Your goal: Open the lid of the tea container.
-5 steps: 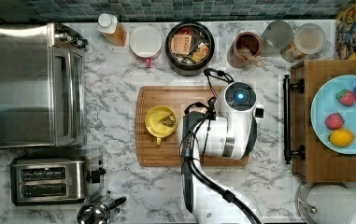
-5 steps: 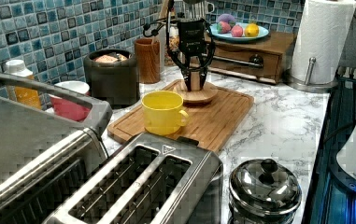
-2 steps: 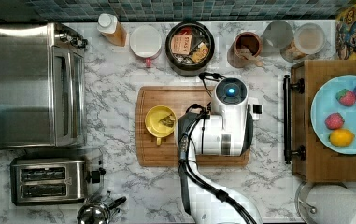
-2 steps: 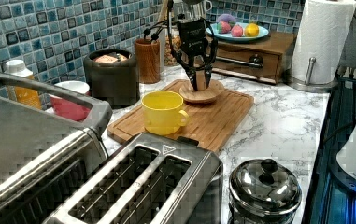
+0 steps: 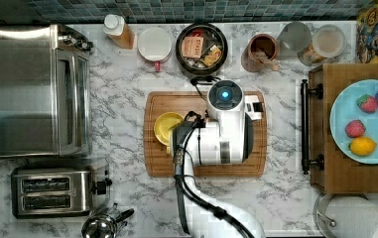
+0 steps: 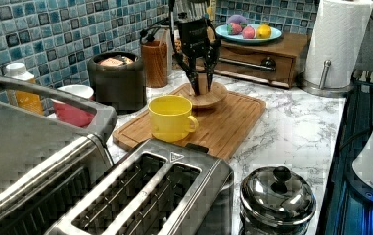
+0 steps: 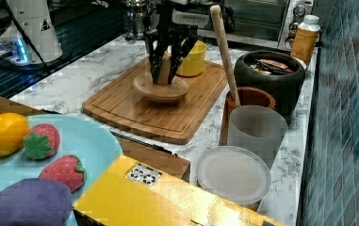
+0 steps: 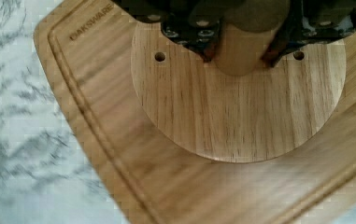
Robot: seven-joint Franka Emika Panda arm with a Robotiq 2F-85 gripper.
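Lid (image 6: 204, 95) and canister are already apart: the round wooden disc with its peg handle hangs from the gripper just over the cutting board (image 6: 233, 120), just beyond the yellow mug (image 6: 170, 117) in the left view. A second ago the hand (image 6: 201, 78) was low around the peg; now it has risen a little, its fingers (image 8: 208, 50) closed on either side of the peg and, as far as I can tell, still clamping it. The arm has also shifted to the left in the top view.

Back by the tiles, the tea container (image 5: 202, 43) stands open on the counter (image 5: 117, 109), its packets on show, between the white mug (image 5: 154, 43) and the brown cup (image 5: 260, 52) with the wooden spoon in it. To my eye the job is as good as done; all that remains is for the hand to set the lid down and lift clear without nudging it.
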